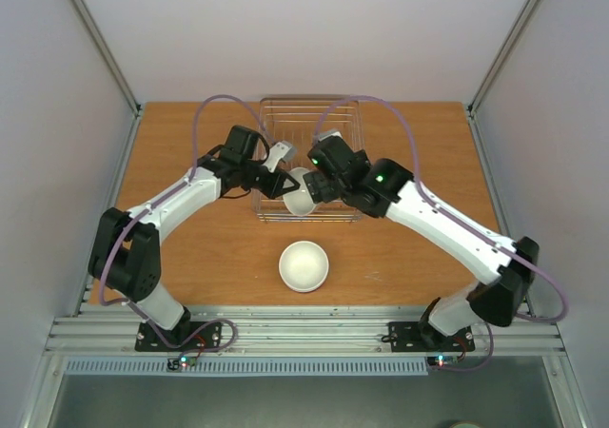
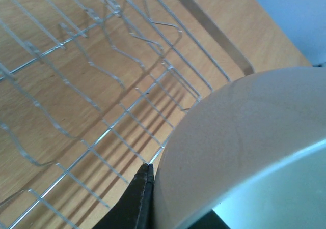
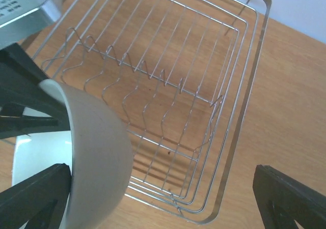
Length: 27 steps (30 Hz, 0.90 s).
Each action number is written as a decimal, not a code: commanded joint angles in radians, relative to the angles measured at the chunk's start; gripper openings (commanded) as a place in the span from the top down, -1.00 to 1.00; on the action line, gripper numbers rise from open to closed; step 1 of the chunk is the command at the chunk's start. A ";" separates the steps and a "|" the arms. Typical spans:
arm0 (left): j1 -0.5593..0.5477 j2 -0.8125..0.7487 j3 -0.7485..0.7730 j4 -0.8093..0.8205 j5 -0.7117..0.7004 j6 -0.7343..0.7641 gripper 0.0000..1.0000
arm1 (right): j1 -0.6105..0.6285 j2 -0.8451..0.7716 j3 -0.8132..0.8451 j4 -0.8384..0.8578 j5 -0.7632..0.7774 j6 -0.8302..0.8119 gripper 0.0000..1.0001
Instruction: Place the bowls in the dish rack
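Observation:
The wire dish rack (image 1: 309, 114) stands at the back middle of the table with no bowl resting in it. My left gripper (image 1: 288, 183) is shut on the rim of a white bowl (image 1: 301, 200) and holds it tilted over the rack's near edge. In the left wrist view its fingertip (image 2: 145, 175) presses the bowl's outer wall (image 2: 239, 142). My right gripper (image 1: 320, 188) is open beside that bowl; in the right wrist view (image 3: 163, 203) the bowl (image 3: 94, 152) is at its left finger. A second white bowl (image 1: 304, 265) sits upright on the table in front of the rack.
The rack's wire dividers (image 3: 147, 81) run across its floor. Grey enclosure walls and metal posts (image 1: 105, 57) border the wooden table (image 1: 190, 257). A metal rail (image 1: 304, 328) runs along the near edge by the arm bases.

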 commanded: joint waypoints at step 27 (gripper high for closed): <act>0.019 -0.052 0.033 -0.020 0.326 0.148 0.99 | -0.063 -0.457 -0.486 0.407 -0.648 0.042 -0.79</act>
